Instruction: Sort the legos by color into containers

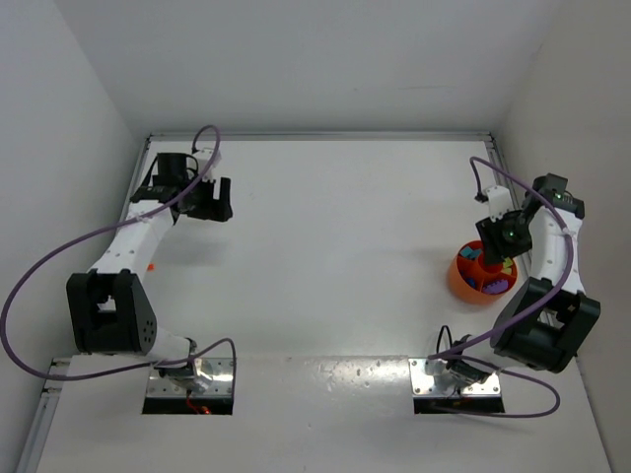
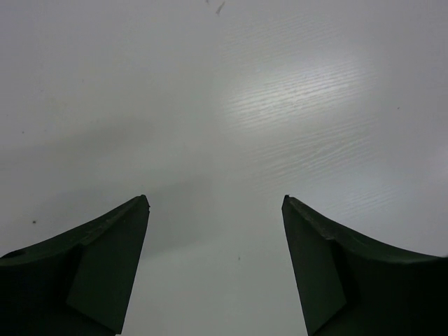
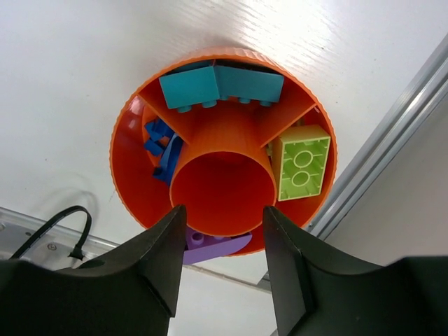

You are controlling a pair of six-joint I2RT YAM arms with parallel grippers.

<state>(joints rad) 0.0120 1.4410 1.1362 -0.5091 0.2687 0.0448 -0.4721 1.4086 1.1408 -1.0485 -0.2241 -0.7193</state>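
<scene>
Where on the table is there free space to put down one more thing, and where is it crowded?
The wide middle of the table, between the left gripper and the orange bowl, is bare. Crowded: the right edge, where the right gripper hangs over the bowl beside the wall.

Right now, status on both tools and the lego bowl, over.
Left tool open, empty. Right tool open over round orange plastic bowl, small plastic bricks sorted inside by colour. Nothing seen blocking.
</scene>
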